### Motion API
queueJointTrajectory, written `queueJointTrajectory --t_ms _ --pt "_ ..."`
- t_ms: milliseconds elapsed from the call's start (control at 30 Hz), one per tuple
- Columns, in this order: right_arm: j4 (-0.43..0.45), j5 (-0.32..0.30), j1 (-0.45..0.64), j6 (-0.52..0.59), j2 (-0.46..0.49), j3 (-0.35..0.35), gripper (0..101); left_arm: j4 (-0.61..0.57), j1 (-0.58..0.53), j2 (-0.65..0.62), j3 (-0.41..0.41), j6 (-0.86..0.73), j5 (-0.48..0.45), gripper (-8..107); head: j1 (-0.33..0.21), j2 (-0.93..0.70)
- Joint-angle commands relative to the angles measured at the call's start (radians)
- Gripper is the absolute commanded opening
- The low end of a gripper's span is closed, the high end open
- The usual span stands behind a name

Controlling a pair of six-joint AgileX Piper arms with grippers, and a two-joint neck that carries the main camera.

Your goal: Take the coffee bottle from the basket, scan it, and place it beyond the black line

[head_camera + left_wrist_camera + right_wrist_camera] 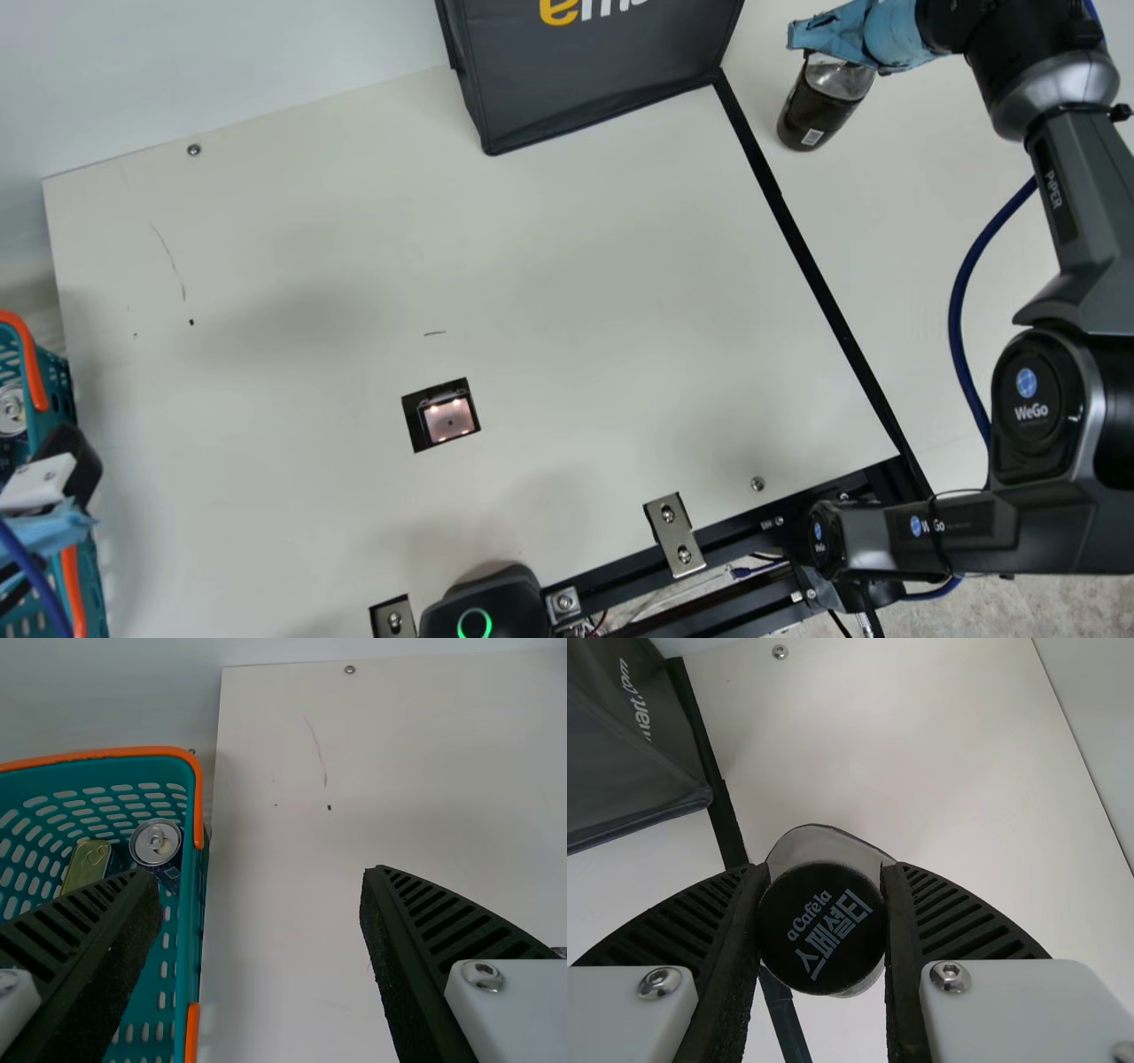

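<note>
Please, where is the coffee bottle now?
In the main view, the coffee bottle is at the upper right, beyond the black line, held at its cap by the right gripper.

Gonna say robotics lab, done up like a checkout: in the main view, a scanner window [449, 418] is sunk into the table [576, 257] at 8 o'clock, a basket [60, 392] is parked at 9, a robot arm [1085, 213] is seen at 3.

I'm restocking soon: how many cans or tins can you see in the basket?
2: a round pull-tab can by the table-side wall of the basket, and a rectangular tin beside it. The left claw may hide more.
</note>
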State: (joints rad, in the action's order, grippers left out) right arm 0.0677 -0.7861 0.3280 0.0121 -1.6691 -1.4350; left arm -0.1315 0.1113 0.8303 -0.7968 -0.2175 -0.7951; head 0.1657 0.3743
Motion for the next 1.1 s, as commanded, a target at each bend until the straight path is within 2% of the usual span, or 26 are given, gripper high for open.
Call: queueJointTrajectory --t_ms 0,800,1067 --pt "0.003 0.002 0.0 -0.001 -0.003 -0.002 10 0.0 0.0 0.0 0.0 0.0 0.0 90 -0.027 0.002" --pt "-0.016 0.003 0.006 0.006 -0.008 -0.004 90 0.0 0.0 0.0 0.0 0.0 0.0 90 -0.027 0.002" --pt "-0.025 -0.008 0.004 0.012 0.017 -0.006 91 0.0 0.0 0.0 0.0 0.0 0.0 90 -0.027 0.002"
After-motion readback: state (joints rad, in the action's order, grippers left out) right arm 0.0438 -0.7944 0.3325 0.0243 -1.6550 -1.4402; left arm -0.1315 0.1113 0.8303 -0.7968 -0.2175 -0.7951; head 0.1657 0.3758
